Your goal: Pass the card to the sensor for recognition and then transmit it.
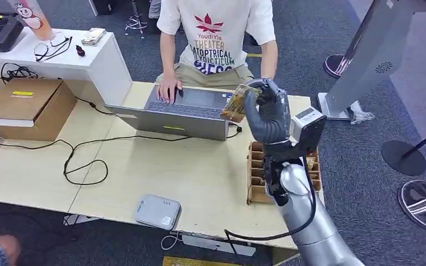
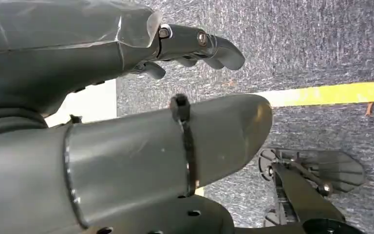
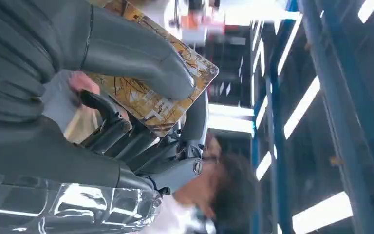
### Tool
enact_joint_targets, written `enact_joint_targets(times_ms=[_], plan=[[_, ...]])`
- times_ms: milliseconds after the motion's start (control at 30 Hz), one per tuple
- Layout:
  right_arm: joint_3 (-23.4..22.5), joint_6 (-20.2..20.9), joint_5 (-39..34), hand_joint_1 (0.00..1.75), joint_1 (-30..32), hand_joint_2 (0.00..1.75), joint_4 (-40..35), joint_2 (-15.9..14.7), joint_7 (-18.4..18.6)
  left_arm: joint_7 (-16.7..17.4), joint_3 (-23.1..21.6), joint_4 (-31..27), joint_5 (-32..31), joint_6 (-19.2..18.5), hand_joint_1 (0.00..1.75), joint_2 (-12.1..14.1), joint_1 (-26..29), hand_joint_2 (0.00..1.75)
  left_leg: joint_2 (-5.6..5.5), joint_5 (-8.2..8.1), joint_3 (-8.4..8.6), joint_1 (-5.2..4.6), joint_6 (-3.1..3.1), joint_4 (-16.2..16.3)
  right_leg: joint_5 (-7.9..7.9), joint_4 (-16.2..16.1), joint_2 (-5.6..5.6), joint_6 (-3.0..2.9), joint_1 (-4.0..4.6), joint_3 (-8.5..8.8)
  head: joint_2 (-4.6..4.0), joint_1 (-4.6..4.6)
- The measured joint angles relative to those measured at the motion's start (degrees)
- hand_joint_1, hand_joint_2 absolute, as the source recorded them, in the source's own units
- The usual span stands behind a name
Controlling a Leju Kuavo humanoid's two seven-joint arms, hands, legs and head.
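Observation:
My right hand (image 1: 269, 115) is raised above the table's right side and holds a gold-patterned card (image 1: 236, 104) between thumb and fingers. The card points toward the person seated behind the laptop (image 1: 184, 113). In the right wrist view the thumb (image 3: 141, 58) presses on the card (image 3: 177, 95), with the darker fingers behind it. A flat grey card sensor (image 1: 157, 211) lies near the table's front edge, well to the left of and below the held card. My left hand (image 2: 175, 117) hangs over grey carpet with its fingers apart and nothing in it.
A cardboard holder with card slots (image 1: 257, 173) stands on the table under my right forearm. A black cable (image 1: 83, 160) loops across the table's left half, beside a brown box (image 1: 30, 108). The person's hand (image 1: 169, 88) rests on the laptop keyboard. A grey stand (image 1: 366, 61) rises at right.

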Motion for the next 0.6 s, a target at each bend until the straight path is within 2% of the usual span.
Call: enact_joint_targets(times_ms=[133,367,433,467,533,600], plan=[[-2.1,-14.0,13.0,1.75,-2.4,1.75,-0.3,-0.1,-0.2,0.9,0.0,0.0,-0.3,-0.7,0.0,0.0,-0.6,0.0,-0.01,0.01,0.0,0.0,0.0,0.0,0.0,0.0,0.0,0.0,0.0,0.0,0.0,0.02],[-3.4,-28.1,23.9,1.75,-6.5,1.75,3.6,0.0,-2.8,1.6,0.0,0.0,-1.0,-1.2,0.0,0.3,-1.4,0.0,0.0,0.01,0.0,0.0,0.0,0.0,0.01,0.0,0.01,-0.01,0.0,0.01,0.0,0.0],[-3.8,-31.1,27.0,1.75,-6.9,1.75,5.3,0.6,-4.9,1.4,0.0,0.0,-0.6,-1.2,0.0,0.3,-1.8,0.0,-0.01,0.01,0.0,0.01,0.0,0.0,0.01,0.0,0.0,-0.01,0.0,0.0,0.0,0.0],[-4.1,-31.3,27.5,1.75,-7.0,1.75,6.2,1.2,-6.0,2.1,0.0,0.0,-0.3,-1.2,0.0,0.3,-2.5,0.0,-0.03,0.03,-0.02,0.01,0.0,0.0,0.01,0.0,-0.03,-0.01,0.01,0.0,0.0,0.02],[-5.5,-31.5,31.5,1.75,-7.1,1.75,8.3,3.3,-10.4,5.4,0.0,0.0,-0.2,-2.2,0.0,0.5,-5.1,0.0,-0.1,0.08,-0.03,0.02,-0.06,0.0,0.01,0.0,-0.09,-0.01,0.01,0.0,0.0,0.02],[-8.3,-31.5,35.7,1.75,-6.7,1.75,9.7,6.4,-12.1,7.3,0.0,-0.1,-0.2,-3.1,0.0,0.9,-8.0,0.0,-0.14,0.13,-0.04,0.06,-0.13,0.0,0.04,0.1,-0.09,-0.06,0.04,0.0,0.0,0.0]])
